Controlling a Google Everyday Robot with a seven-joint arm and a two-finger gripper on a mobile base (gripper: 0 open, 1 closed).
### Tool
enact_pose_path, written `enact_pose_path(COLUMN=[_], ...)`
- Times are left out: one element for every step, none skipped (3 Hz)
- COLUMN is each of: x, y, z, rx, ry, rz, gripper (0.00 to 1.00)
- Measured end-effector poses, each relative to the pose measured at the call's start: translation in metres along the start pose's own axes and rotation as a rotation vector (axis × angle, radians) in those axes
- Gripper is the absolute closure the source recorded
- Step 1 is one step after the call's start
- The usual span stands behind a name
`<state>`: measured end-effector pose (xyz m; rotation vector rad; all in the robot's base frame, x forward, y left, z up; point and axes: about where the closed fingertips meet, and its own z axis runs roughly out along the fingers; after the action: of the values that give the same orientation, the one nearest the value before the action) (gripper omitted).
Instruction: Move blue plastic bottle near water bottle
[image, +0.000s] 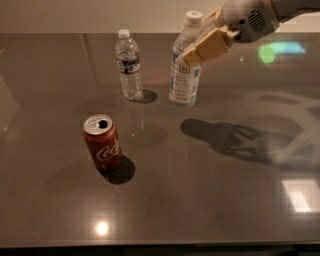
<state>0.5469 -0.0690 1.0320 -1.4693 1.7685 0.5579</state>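
Note:
The blue plastic bottle (184, 75), wide, bluish, with a large white cap and a blue-and-white label, hangs tilted above the dark table, held by its upper part. My gripper (204, 39) comes in from the upper right and is shut on the bottle's neck and shoulder, its tan fingers (206, 47) across the front. The water bottle (129, 65), slim, clear and ribbed with a small white cap and a dark label band, stands upright at the back, a short way left of the held bottle.
A red opened soda can (102, 142) stands upright at the front left. The dark glossy table (200, 200) shows the arm's shadow on the right and bright light reflections near its front edge and right side.

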Motion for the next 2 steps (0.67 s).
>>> enact_pose_path(x=[-0.013,-0.009], y=[-0.028,-0.047], z=[0.020,0.045], rx=[0.005,-0.005], ry=[-0.038,-0.039], rz=[0.006,0.026], gripper=[1.00,1.00])
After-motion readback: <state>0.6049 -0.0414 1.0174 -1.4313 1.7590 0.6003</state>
